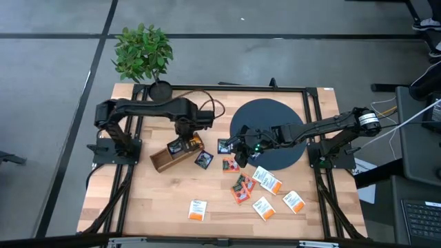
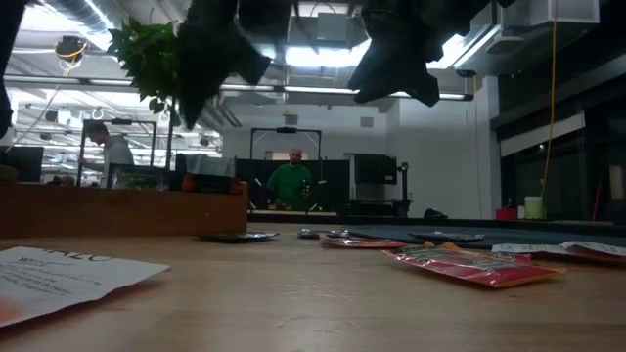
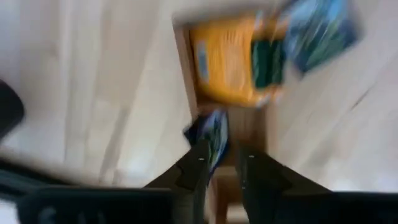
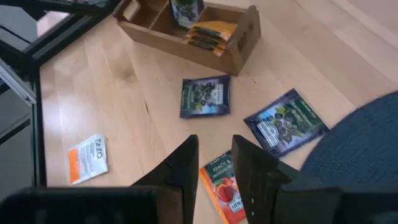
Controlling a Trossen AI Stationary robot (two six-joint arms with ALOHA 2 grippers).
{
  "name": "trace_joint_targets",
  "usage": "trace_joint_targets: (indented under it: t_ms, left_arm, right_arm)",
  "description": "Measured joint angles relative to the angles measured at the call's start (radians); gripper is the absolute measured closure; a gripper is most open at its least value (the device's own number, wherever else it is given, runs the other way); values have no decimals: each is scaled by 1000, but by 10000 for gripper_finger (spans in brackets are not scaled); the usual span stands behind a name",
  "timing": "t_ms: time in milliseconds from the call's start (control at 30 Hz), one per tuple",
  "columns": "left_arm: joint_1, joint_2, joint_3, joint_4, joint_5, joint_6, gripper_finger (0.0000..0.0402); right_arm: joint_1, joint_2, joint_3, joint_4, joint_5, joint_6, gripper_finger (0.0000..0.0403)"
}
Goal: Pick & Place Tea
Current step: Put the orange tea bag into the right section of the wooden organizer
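A brown wooden divided box lies left of the table's centre. My left gripper hangs open above it, pointing down. In the left wrist view a dark blue tea sachet stands on edge in a compartment just beyond the fingers, apart from them. Yellow-orange sachets lie flat in the neighbouring compartment. My right gripper slants down over loose tea on the wood: two dark blue sachets, a red-orange one and a white one with an orange band. It is open and holds nothing.
A large dark round disc lies under the right arm. A potted plant stands at the far left corner. More white-and-orange sachets and red ones lie toward the near edge. A person stands in the room behind.
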Motion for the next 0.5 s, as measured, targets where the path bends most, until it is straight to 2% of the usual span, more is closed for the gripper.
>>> trace_joint_targets:
  t_ms: [133, 300, 500]
  left_arm:
    - [-23, -109, 2, 186, 12, -65, 327]
    - [-52, -217, -15, 483, 89, -75, 328]
    - [-65, -301, -189, 902, 240, -214, 336]
  right_arm:
    - [0, 0, 0, -20, -1, 18, 304]
    - [0, 0, -19, -27, -3, 51, 304]
    - [11, 0, -88, 8, -36, 133, 304]
